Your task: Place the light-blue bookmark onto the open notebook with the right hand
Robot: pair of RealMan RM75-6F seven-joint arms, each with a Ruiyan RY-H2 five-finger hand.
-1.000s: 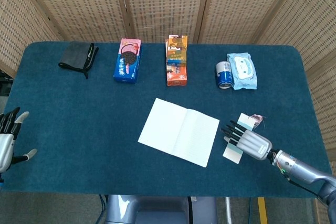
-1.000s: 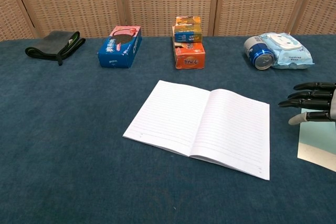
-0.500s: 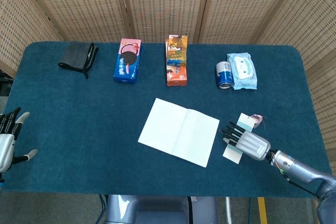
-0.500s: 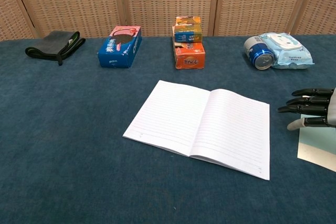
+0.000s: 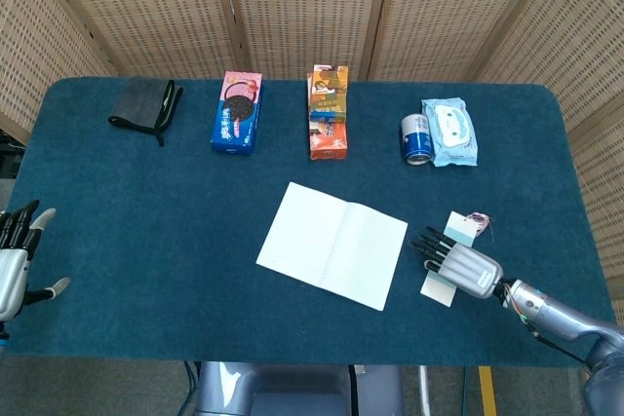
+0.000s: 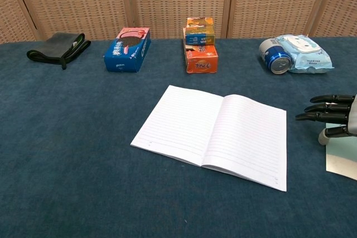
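Over the last second our right hand [image 5: 460, 264] has sunk slightly and curled its thumb in, hardly moving across the desk [image 5: 146, 241], and the bookmark [image 5: 454, 241] under it has shifted a little: in the chest view the pale card [image 6: 341, 157] now shows less of itself and sits further toward the right edge than it did. We read this as the hand dragging or nudging the card across the cloth, not lifting it, so the pick-up looks not yet made and nothing has moved toward the notebook [image 5: 332, 244]. The bookmark lies flat on the desk at about 3 o'clock from the notebook, just beside its right edge but apart from it, with its tasselled end pointing toward 12 o'clock. Our right hand lies low over the card's near half, palm down, fingers [image 6: 318, 107] stretched out and a little apart, pointing at 9 to 10 o'clock toward the notebook, thumb tucked lower. It seems to press or rest on the card; we cannot tell whether anything is pinched, and it looks to us like no real hold. Our left hand [image 5: 17, 258] hangs spread and empty at the desk's 8 o'clock edge, well away from the work.
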